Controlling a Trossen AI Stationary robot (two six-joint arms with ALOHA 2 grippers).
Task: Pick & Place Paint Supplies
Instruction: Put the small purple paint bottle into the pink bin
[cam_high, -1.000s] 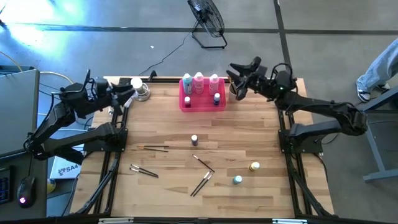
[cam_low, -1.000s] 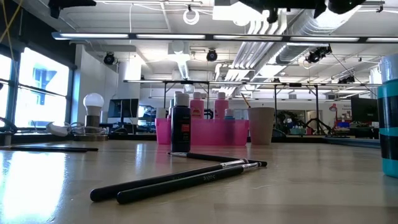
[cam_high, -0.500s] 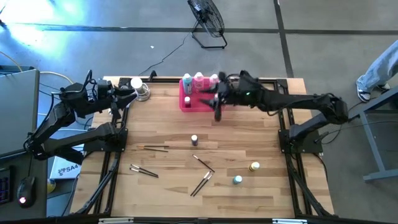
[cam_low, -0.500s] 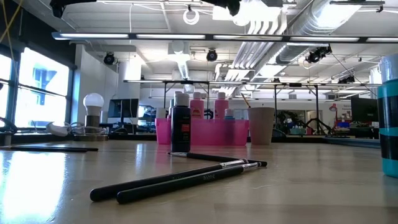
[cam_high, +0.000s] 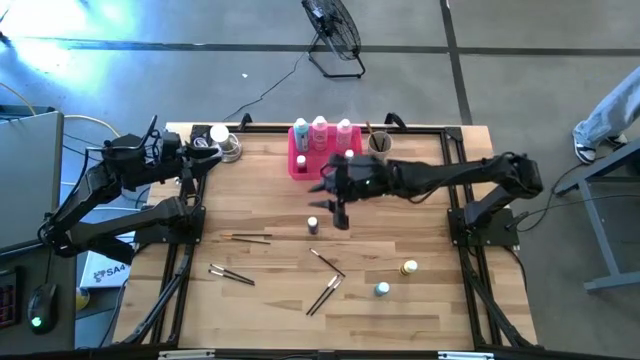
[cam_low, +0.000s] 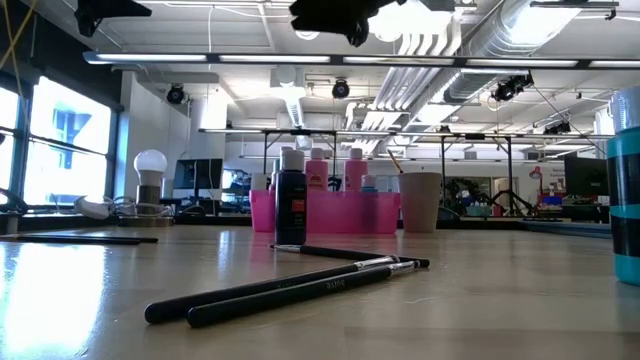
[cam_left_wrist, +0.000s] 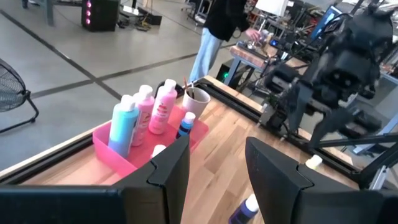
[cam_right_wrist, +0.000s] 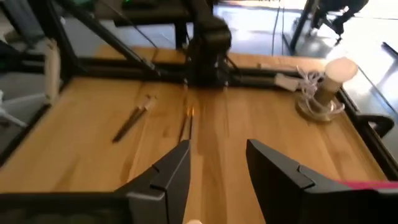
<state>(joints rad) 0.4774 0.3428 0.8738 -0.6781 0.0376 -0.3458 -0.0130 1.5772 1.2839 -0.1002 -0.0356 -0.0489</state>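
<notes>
From what I saw, the task was only partly done. The pink tray (cam_high: 300, 166) at the far middle of the surface (cam_high: 260, 310) already held the three tall white-capped bottles (cam_high: 319, 131) and one small blue bottle (cam_left_wrist: 186, 123), and the beige cup (cam_high: 379, 143) stood just beside the tray on its right.

Much was still loose. A tiny purple bottle (cam_high: 312, 225) stood near the middle, a yellow bottle (cam_high: 409, 268) and a teal bottle (cam_high: 382, 290) lay near right, and the thin paintbrushes (cam_high: 326, 292) were scattered over the near half, with one more pair (cam_high: 231, 274) toward the left. I judged that all of these still had to go to the tray or the cup.

My right gripper (cam_high: 338, 205) hung above the surface, just beside the purple bottle, and I judged this bottle to be my next pick. Its jaws were spread apart, held nothing and touched nothing.

My left gripper (cam_high: 208, 150) waited at the far left corner. Its jaws were also parted and empty.
</notes>
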